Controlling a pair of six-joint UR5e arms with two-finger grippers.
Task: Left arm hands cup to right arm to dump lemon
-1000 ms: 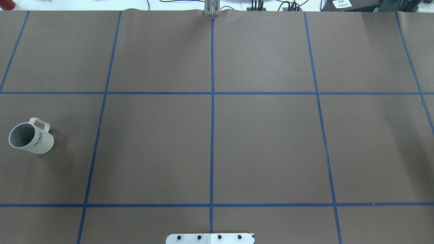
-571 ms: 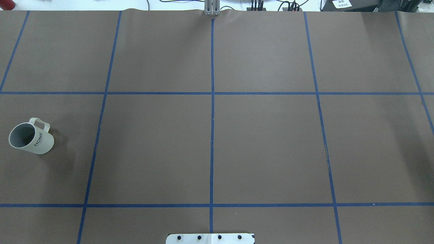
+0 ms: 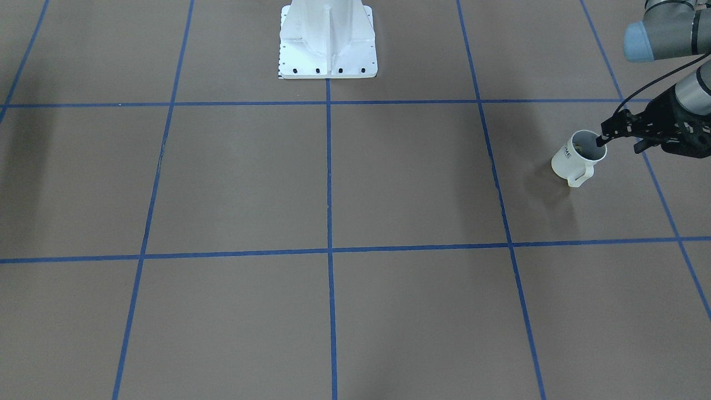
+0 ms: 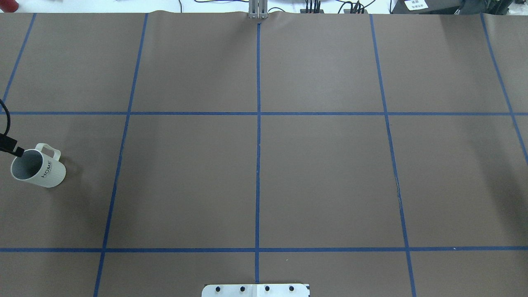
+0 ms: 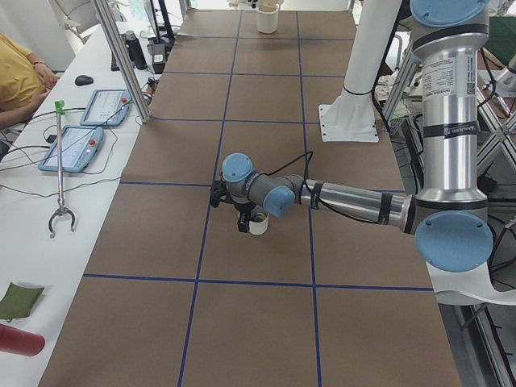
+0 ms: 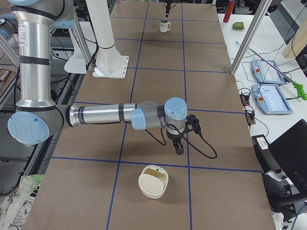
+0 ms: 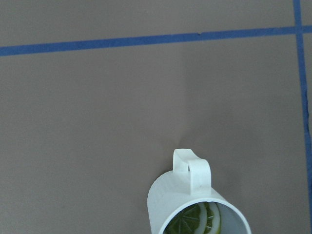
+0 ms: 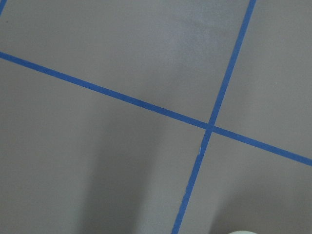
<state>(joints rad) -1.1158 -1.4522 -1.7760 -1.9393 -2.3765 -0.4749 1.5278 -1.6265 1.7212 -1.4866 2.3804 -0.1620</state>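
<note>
Found the cup (image 3: 572,161) upright on the brown table (image 4: 321,177), in a middle square of the blue tape grid (image 4: 258,165) toward the robot's left end, handle (image 7: 192,168) turned to the operators' side, lemon (image 7: 195,223) slices lying inside. Saw bare paper all round it: a full row of squares out to the left end in the left side view, and open squares across the centre and toward both long edges. Caught the left gripper (image 3: 619,144) at the cup's outer rim, jaws apart, one fingertip (image 4: 15,150) at the lip; could not tell touching from just clear. Traced the left arm (image 5: 347,200) stretched low over the table from the robot's side. Placed the right arm (image 6: 100,114) well apart at the other end, right gripper (image 6: 178,146) pointing down above the table; could not tell its jaws from that side view alone. Noted a cream container (image 6: 153,181) on the table near that gripper, the white pedestal (image 3: 328,39) at the robot's edge, and an aluminium post (image 5: 121,56) and two tablets (image 5: 72,149) along the operators' side
</note>
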